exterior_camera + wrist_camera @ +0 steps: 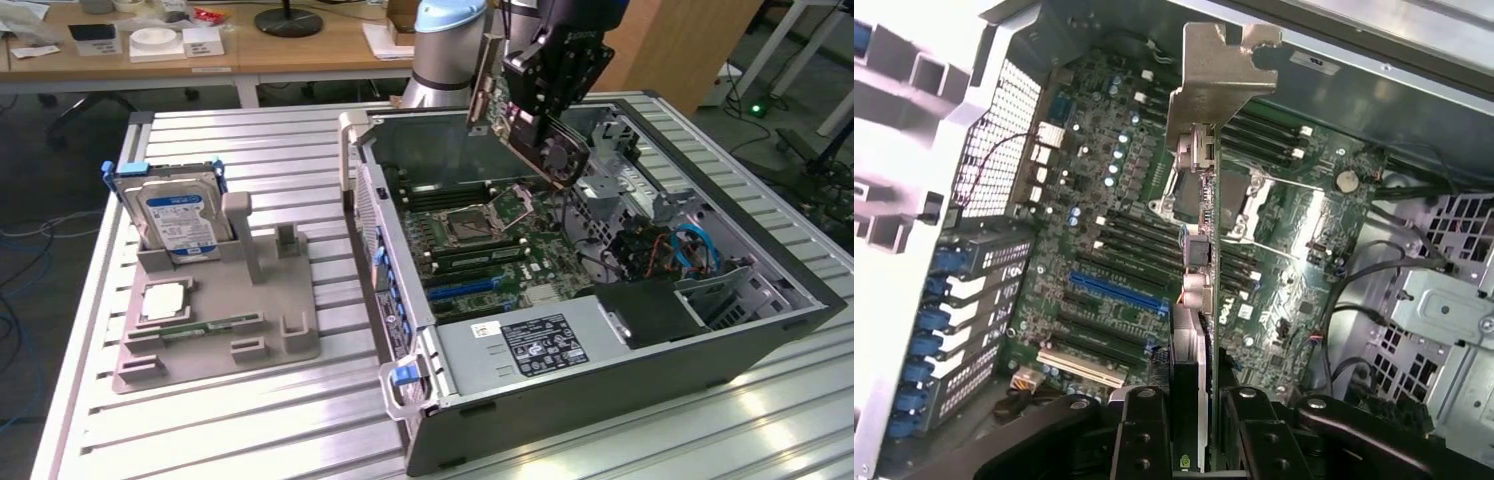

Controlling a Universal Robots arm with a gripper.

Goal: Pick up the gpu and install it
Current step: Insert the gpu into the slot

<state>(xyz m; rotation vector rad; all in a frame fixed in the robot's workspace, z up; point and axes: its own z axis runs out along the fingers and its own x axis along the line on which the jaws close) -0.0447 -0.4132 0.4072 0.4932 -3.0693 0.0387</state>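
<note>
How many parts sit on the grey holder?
3 on the holder: a hard drive upright at the far end, a square chip flat mid-holder, and a memory stick lying beside the chip. Smaller parts may be hidden.

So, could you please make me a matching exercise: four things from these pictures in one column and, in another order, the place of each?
1. thin dark gpu card with silvery metal end
2. boxy silver hard drive with blue-white label
3. square silvery chip
4. narrow green memory stick

A. in a long slot of the grey plastic tray
B. held by the black gripper above the open dark computer case
C. standing upright in the tray
D. flat in a square recess of the tray

Pairs: 1-B; 2-C; 3-D; 4-A
</note>
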